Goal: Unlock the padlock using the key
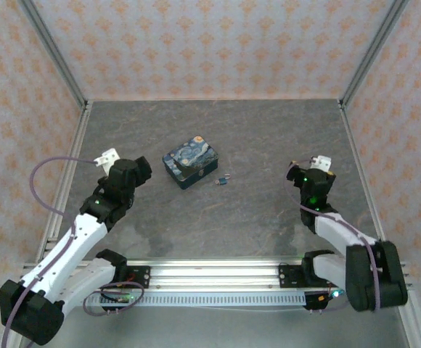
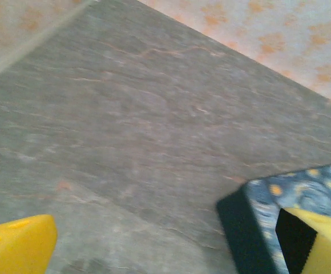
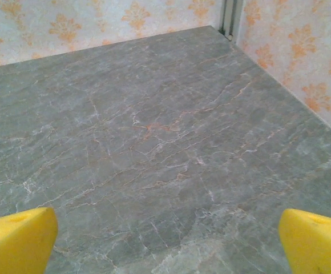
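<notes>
The tiny dark blue padlock with a silvery bit lies on the grey table just right of the starry-night box. I cannot make out a separate key. My left gripper hovers left of the box, open and holding nothing. In the left wrist view its yellow fingertips stand wide apart, and the box's corner sits by the right-hand finger. My right gripper is well right of the padlock, open and holding nothing. Its yellow fingertips show above bare table.
Patterned walls and metal corner posts enclose the grey marbled table. An aluminium rail carries both arm bases along the near edge. Purple cables loop beside the arms.
</notes>
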Robot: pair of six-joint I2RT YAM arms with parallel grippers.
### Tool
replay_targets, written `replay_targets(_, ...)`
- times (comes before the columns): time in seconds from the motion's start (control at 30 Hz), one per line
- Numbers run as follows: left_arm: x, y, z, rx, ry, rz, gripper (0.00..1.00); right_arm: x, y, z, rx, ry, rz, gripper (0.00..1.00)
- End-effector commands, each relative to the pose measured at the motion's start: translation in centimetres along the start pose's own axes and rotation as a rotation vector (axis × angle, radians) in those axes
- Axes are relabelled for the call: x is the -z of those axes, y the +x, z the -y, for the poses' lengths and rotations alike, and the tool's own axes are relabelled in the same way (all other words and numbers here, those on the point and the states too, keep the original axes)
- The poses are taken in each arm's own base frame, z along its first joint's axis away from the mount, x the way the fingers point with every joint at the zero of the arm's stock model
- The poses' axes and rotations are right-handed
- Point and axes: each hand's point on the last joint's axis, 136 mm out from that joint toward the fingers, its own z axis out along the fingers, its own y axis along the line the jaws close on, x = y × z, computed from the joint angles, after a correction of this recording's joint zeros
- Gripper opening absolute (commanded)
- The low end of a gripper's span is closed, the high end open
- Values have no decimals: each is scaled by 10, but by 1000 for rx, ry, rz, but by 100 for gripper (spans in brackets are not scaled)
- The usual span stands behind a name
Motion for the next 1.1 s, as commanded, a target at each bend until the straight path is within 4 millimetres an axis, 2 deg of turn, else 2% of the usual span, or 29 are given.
replay_targets(0.0,-3,-16,-25,-66,-129,139,100,-8,-26,-11,11,-49,133,99)
replay_targets(0.23,-20,-9,-32,-187,-190,207,100,-27,-1,-14,18,-68,111,99)
replay_targets(0.37,-30,-7,-33,-255,-229,210,100,-44,12,-19,40,-72,69,99)
replay_targets(0.47,-39,-8,-22,-326,-194,206,100,-59,14,-19,33,-74,-31,99)
replay_targets(0.5,-41,-9,-19,-350,-191,205,100,-62,14,-10,-13,-65,-46,99)
replay_targets(0.7,-69,7,-10,-436,-137,211,100,-62,14,-8,-27,-75,-50,99)
replay_targets(0.83,-82,21,2,-403,14,237,100,-62,14,-9,-26,-78,-48,99)
replay_targets(1.07,-89,19,-2,-408,69,263,100,-62,13,-9,-27,-77,-46,99)
